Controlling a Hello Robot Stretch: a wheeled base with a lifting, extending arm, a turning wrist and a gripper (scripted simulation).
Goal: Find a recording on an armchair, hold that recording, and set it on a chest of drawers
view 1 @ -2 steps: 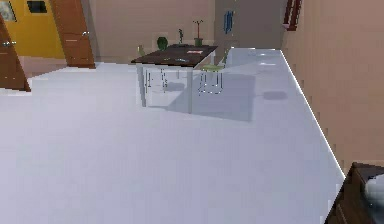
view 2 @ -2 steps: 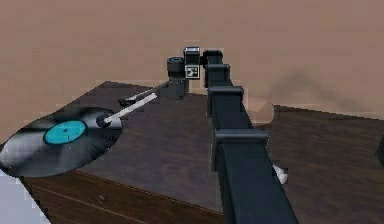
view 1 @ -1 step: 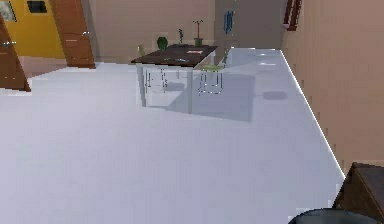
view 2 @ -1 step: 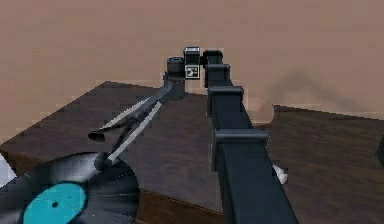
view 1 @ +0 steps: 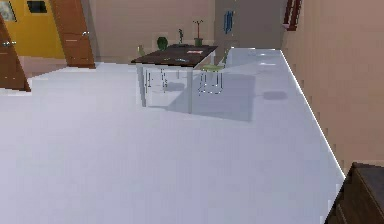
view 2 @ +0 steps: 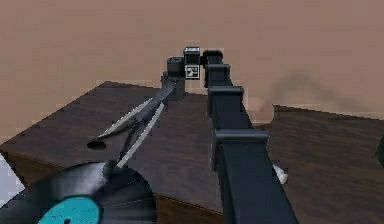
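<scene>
Record (view 2: 88, 198) near hand (view 2: 110, 150), arm side view; fwd view: table (view 1: 180, 55).

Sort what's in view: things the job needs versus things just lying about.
Job: record with teal label; dark wooden top, likely the chest of drawers; gripper, fingers pointing toward the record.
Lying about: dining table and chairs; potted plant; brown doors.
</scene>
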